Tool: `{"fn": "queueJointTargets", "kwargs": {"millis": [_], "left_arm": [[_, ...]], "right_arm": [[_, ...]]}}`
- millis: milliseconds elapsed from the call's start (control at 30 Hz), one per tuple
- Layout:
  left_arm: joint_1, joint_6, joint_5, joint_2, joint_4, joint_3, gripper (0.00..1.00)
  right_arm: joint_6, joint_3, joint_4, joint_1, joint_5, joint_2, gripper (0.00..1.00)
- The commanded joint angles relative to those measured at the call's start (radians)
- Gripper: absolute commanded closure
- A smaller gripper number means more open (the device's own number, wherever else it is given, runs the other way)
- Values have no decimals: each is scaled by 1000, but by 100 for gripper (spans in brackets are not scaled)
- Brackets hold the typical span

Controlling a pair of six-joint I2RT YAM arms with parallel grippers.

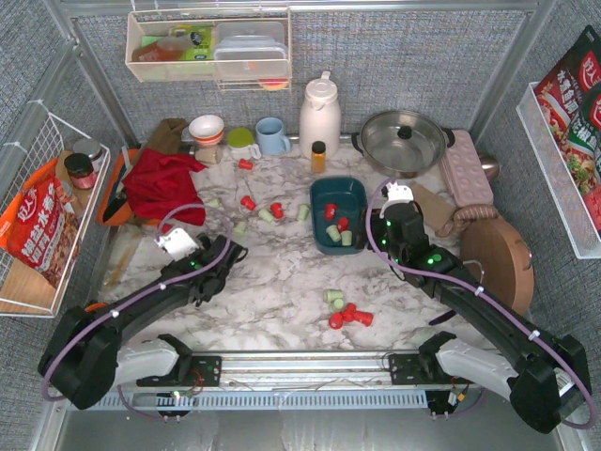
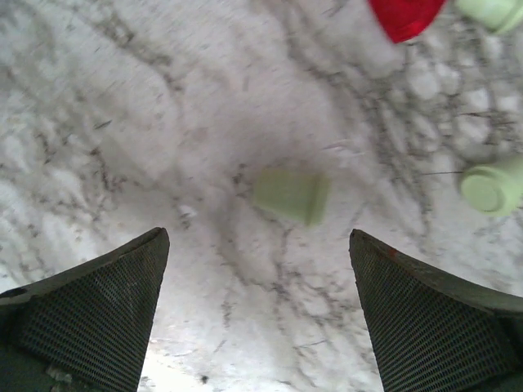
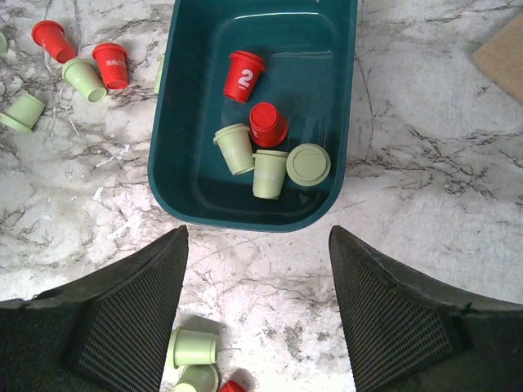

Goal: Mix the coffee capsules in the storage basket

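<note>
Left tool [image 2: 257,245] hung low over the desk [image 2: 122,122], fingers spread wide with nothing between them. A pale green capsule [image 2: 292,194] lay on its side just ahead of the tips, a little toward the right finger. The step in hand looked like picking this one up. To do it well, the tool needed to move forward and slightly right so the capsule sat centred, then drop until the pads flanked it. A slow squeeze would suit, since a tapered cup on its side could roll or squirt out. The right tool [image 3: 257,233] waited at the near rim of the storage basket [image 3: 310,90], fingers apart and holding nothing. Five coffee capsules [image 3: 268,124], red and green, lay inside the basket, and others were scattered on the desk.
</note>
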Motion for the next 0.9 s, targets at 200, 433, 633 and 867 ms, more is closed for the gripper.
{"fn": "queueJointTargets", "kwargs": {"millis": [200,433,633,867], "left_arm": [[95,192,178,-90,361,-180,5],[188,310,287,-10,450,-180,6],[226,341,343,69,470,-159,15],[225,362,355,91,440,-132,30]], "right_arm": [[16,-3,39,-1,-15,5,26],[16,-3,39,-3,-18,8,26],[17,-1,40,-3,-22,13,26],[19,-2,40,-5,-24,16,26]]}}
